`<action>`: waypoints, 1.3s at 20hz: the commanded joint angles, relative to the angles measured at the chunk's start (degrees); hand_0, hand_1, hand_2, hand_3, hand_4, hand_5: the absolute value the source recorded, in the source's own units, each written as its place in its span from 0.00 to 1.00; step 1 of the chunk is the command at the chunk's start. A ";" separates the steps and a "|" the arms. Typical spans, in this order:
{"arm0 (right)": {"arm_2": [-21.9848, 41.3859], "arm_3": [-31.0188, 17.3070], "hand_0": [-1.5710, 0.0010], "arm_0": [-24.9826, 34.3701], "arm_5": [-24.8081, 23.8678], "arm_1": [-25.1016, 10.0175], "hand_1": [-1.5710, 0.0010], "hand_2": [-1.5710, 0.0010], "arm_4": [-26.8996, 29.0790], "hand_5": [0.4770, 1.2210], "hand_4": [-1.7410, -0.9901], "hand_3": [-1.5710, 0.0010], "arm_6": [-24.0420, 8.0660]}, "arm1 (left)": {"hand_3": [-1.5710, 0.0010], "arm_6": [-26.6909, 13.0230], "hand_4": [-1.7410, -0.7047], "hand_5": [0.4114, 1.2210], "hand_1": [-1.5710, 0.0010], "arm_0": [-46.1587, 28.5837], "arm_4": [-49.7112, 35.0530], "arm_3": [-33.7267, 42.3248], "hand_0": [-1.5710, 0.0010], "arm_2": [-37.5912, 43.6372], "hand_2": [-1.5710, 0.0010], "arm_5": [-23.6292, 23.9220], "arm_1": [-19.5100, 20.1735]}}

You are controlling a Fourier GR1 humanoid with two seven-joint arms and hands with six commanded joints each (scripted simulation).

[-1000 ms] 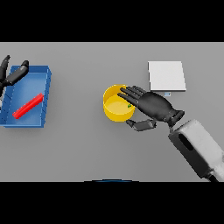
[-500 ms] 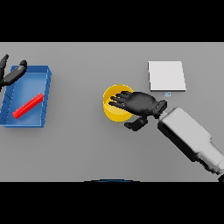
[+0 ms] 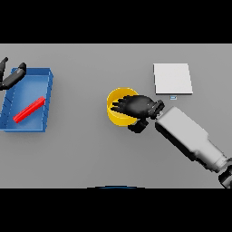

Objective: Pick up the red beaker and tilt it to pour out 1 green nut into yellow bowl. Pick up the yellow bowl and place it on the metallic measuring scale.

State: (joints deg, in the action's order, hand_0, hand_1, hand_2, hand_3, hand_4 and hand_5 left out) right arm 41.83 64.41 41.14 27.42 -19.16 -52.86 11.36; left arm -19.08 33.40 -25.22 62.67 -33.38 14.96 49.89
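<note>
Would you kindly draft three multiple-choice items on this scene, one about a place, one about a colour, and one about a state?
1. Where does the red object lie?
A. Inside the blue tray
B. On the scale
C. In the yellow bowl

2. What colour is the bowl under the right hand?
A. Green
B. Yellow
C. White

3. What state is the scale in?
A. It carries the bowl
B. The left hand covers it
C. It is bare, with nothing on it

Answers:
1. A, as the red object rests within the walls of the blue tray at the table's left.
2. B, as the yellow bowl shows a bright yellow rim beneath the right hand.
3. C, as the scale shows a plain pale top, the bowl stands apart on the table, and the left hand is at the tray's far corner.
</note>
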 commanded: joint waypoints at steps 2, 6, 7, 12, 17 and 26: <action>-0.79 -0.32 1.00 -0.29 0.66 0.64 1.00 1.00 0.97 0.42 0.56 0.99 -0.71 | 1.00 0.27 0.99 0.34 1.00 -0.58 -0.04 0.40 1.00 0.14 1.00 0.30 0.48; -0.15 -1.71 0.65 0.16 0.67 0.82 0.70 0.80 0.24 0.63 0.43 0.83 -0.36 | 1.00 0.32 0.99 0.35 1.00 -0.29 0.04 0.03 1.00 -0.02 1.00 -0.06 0.15; 0.43 -1.39 0.52 0.06 0.26 0.48 0.56 0.70 -0.11 0.70 0.38 0.78 0.25 | 1.00 0.15 0.99 0.35 1.00 -0.02 0.12 -0.24 1.00 0.05 1.00 0.03 0.09; -0.14 -1.68 0.17 0.47 -0.18 -0.32 0.18 0.26 1.06 0.90 0.14 0.40 3.28 | 1.00 0.76 0.98 0.35 1.00 -0.14 -0.14 -0.23 1.00 0.18 1.00 -0.17 -0.09; -0.10 -0.90 0.06 0.32 -1.48 -0.19 0.06 0.18 0.99 0.97 0.04 0.22 1.91 | 1.00 0.45 0.99 0.35 1.00 -0.01 0.20 0.06 1.00 0.10 1.00 -0.50 0.90; -5.28 6.68 0.01 0.29 3.28 -3.54 0.01 0.10 5.20 1.00 0.01 0.20 -1.05 | 1.00 -0.69 0.98 0.35 1.00 -0.14 0.22 0.87 1.00 -0.26 1.00 0.22 0.52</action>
State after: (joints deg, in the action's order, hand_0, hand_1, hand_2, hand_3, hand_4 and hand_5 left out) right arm 36.53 71.09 41.47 30.68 -22.73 -47.67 10.38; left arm -19.77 33.25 -24.99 63.54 -33.63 15.18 50.42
